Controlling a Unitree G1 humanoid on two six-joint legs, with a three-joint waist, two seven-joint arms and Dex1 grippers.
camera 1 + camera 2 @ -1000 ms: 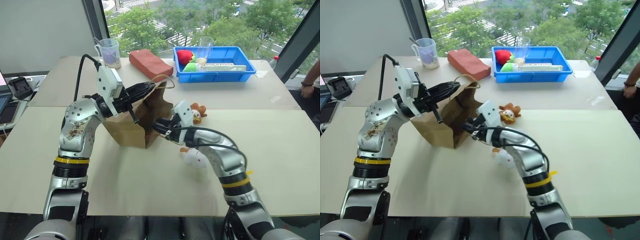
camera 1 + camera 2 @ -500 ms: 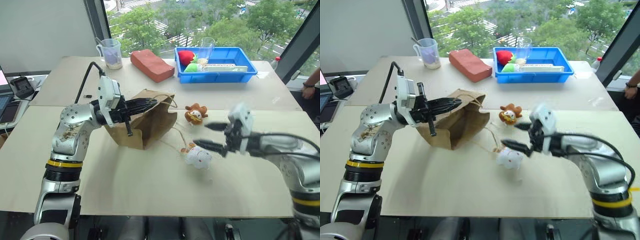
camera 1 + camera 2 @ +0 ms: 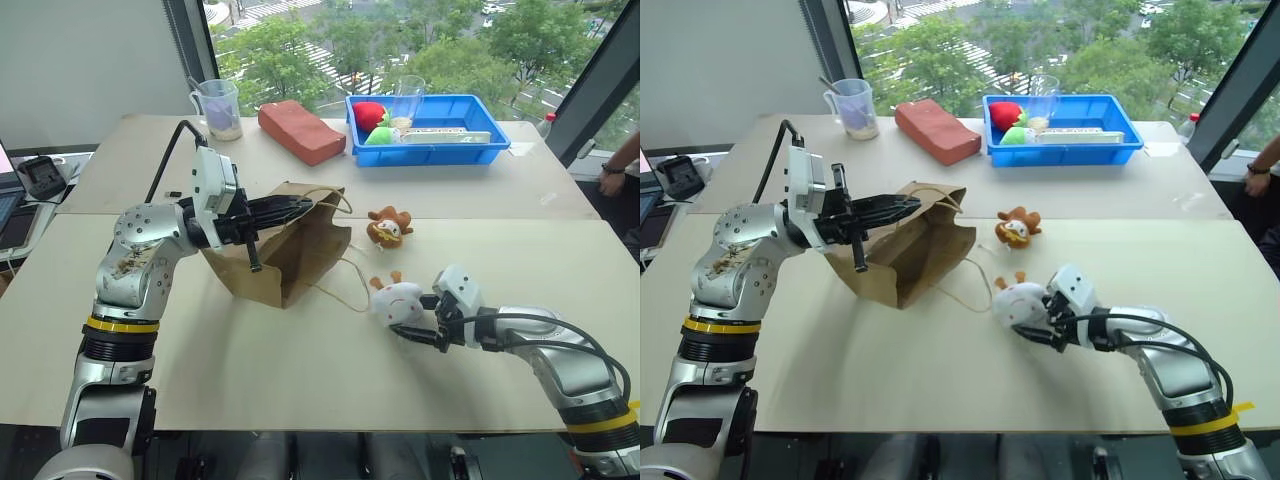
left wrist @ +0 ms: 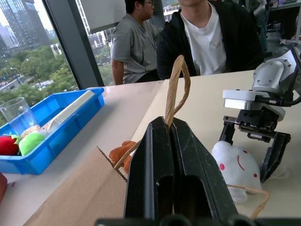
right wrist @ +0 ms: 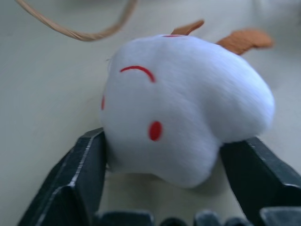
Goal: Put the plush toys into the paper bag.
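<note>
Straddling the white toy (image 5: 183,101), the right gripper (image 3: 1038,322) has one black finger on each flank, jaws spread wide enough to take it but, from where I stand, not yet squeezing the plush. The toy lies on the table (image 3: 300,380) at about four o'clock from the bag (image 3: 285,240), a loose handle loop (image 3: 350,285) trailing between them.

Across from it, the left gripper (image 4: 174,141) is clenched tight on the bag's far handle (image 4: 178,82), holding the rim up so the mouth faces toward three o'clock. The brown toy (image 3: 388,226) sits apart at two o'clock from the bag mouth, untouched.

So the step in hand looks like the pick of the first toy; neither appears to be in the bag yet. Next, I'd judge, the right jaws need to close firmly on the soft body, lift it clear of the stray handle loop, and carry it toward ten o'clock into the held-open mouth. The bag is slumped, so the opening may be narrow.
</note>
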